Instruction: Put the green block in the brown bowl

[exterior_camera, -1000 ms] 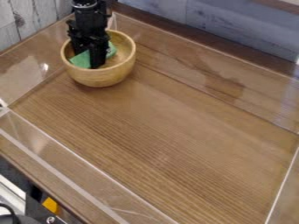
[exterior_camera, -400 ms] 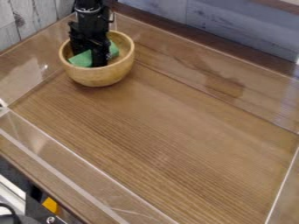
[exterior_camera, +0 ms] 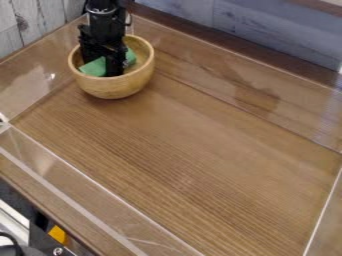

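A round light-brown wooden bowl point(exterior_camera: 112, 76) with thick walls is set upright near the far left corner of the wooden worktop point(exterior_camera: 201, 150). A small bright green block point(exterior_camera: 95, 67) is seen lying inside it, partly hidden.

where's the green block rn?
In the camera view, upper left: the green block lies inside the brown bowl, with the open gripper right above it, fingers down in the bowl.
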{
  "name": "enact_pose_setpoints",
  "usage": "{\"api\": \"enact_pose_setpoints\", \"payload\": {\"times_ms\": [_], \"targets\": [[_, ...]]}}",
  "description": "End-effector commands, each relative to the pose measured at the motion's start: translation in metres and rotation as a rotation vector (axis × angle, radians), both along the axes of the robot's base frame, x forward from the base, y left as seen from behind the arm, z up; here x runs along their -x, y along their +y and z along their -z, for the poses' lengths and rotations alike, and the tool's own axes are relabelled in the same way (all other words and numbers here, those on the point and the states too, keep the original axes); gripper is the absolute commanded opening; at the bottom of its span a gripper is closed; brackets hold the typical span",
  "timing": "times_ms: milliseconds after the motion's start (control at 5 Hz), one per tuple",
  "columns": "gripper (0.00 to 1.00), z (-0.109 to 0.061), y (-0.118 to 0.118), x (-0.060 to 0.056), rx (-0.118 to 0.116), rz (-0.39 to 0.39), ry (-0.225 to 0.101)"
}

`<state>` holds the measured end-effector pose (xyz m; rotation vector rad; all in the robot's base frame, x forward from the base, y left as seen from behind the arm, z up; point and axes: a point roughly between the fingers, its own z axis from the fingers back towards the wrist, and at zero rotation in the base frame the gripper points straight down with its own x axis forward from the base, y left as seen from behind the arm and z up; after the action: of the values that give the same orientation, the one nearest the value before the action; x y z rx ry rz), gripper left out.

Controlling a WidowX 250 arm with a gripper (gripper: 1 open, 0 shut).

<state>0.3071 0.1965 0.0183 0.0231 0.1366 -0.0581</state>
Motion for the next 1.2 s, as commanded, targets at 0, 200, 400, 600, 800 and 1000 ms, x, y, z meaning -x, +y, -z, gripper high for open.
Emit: {"api": "enact_pose_setpoints", "payload": {"times_ms": [0, 200, 400, 600, 800, 1000], "targets": [[1.0, 0.006, -0.005, 0.016, 0.015, -0.069, 0.043], [1.0, 0.006, -0.012, 0.024, 0.016, -0.084, 0.052], [1.0, 0.004, -0.019, 0.034, 0.014, -0.1, 0.06], [1.0, 0.004, -0.011, 0.031, 0.016, -0.093, 0.066], [1.0, -0.003, -0.01, 0.028, 0.016, -0.106, 0.057], [1.0, -0.009, -0.008, 0.025, 0.017, -0.12, 0.047]]}}
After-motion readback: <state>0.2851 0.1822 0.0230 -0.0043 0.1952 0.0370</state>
